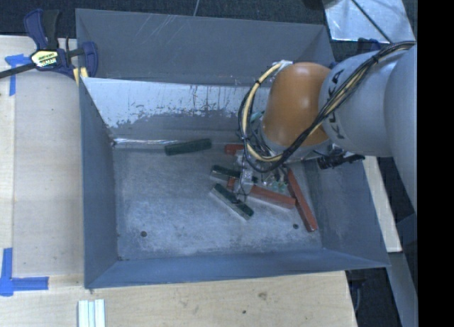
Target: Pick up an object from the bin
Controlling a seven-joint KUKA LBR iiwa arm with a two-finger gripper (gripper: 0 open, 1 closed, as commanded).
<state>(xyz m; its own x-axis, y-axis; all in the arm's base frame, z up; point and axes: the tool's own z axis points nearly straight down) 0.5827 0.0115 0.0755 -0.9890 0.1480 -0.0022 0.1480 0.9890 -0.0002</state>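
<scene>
Several slim flat sticks [234, 201] — dark green, rust-red — lie beneath the jaws, grip state unreadable.

three dark sticks [188, 147]; seemingly three red-brown sticks [303, 207], though some lie partly hidden.

A robotics lab is indicated: a scratched grey metal bin [177, 42] is reached into by a large industrial arm [376, 106] (wrist capped by an orange cover [294, 102], looped with exposed cables [250, 106]), and small loose sticks [234, 201] are strewn inside.
</scene>
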